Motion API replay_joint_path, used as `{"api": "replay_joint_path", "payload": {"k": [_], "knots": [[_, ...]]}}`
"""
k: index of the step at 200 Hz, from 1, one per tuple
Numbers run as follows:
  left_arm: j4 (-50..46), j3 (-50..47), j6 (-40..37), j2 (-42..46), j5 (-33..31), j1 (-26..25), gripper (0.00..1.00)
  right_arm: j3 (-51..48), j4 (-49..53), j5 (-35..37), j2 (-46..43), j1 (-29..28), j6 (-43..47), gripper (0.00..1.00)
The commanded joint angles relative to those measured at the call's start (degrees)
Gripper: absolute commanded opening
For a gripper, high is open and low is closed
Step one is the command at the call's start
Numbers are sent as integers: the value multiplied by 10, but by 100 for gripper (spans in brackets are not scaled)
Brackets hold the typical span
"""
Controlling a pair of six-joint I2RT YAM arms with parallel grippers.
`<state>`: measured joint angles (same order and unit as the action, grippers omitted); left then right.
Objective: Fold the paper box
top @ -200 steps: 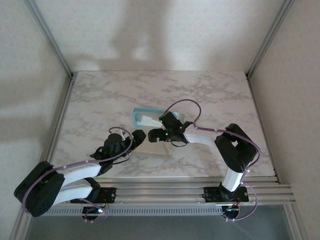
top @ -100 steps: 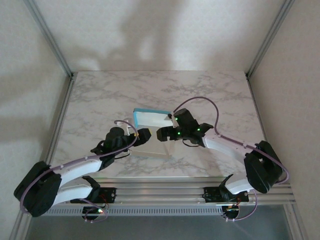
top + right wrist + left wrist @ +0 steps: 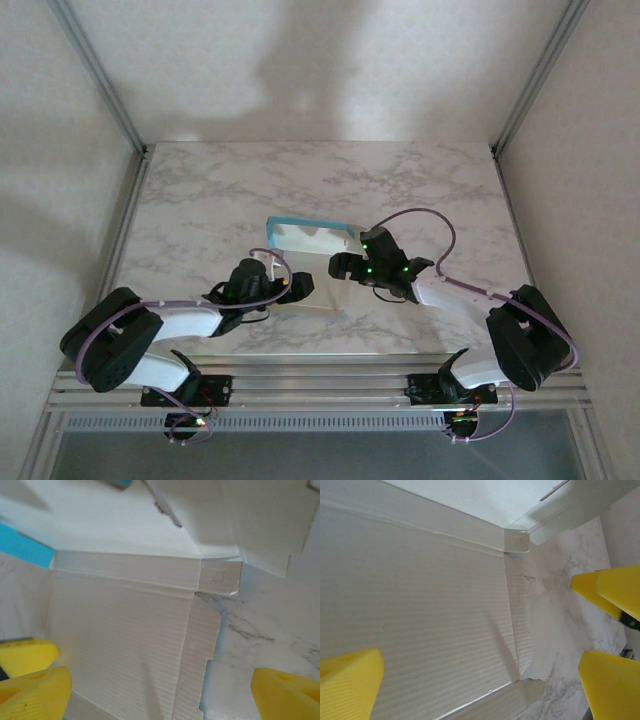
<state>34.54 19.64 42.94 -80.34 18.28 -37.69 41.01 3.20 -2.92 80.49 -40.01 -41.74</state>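
Note:
The paper box (image 3: 308, 238) lies mid-table as a part-folded white sheet, its back wall raised and showing a turquoise edge (image 3: 284, 220). My left gripper (image 3: 296, 288) is at its near left side, open, with the ribbed white base panel (image 3: 420, 610) and a narrow side flap (image 3: 517, 630) between its yellow fingertips (image 3: 347, 680). My right gripper (image 3: 342, 265) is at the box's right side, also open. Its wrist view looks down on the box base (image 3: 120, 640) and the notched side flap (image 3: 200, 650). Neither gripper holds anything.
The marble table (image 3: 200, 200) ends at an aluminium rail (image 3: 130, 220) at the front and at pale walls behind and to both sides. The right gripper's yellow fingers (image 3: 607, 592) show close by in the left wrist view. A left fingertip (image 3: 25, 655) shows in the right wrist view.
The left gripper has slid right along the box's near edge and its elbow has drawn in. The right arm has drawn back, its gripper shifting slightly right. The left gripper stayed open; the right one closed in between and is opening again.

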Motion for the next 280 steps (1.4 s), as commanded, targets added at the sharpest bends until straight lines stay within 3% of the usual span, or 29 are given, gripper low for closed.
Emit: {"api": "replay_joint_path", "payload": {"k": [1,85,174,280], "knots": [[76,-29,83,-11,-56,-15,99,-6,-66,36,22,1,-41,93],[91,-57,164,7,-130,-51,99,-7,-163,55,91,17,-107,92],[112,-56,176,-2,-130,-68,99,1,-178,78,120,19,-131,90],[160,-53,225,-31,-142,-82,99,-27,-266,107,148,19,-162,85]]}}
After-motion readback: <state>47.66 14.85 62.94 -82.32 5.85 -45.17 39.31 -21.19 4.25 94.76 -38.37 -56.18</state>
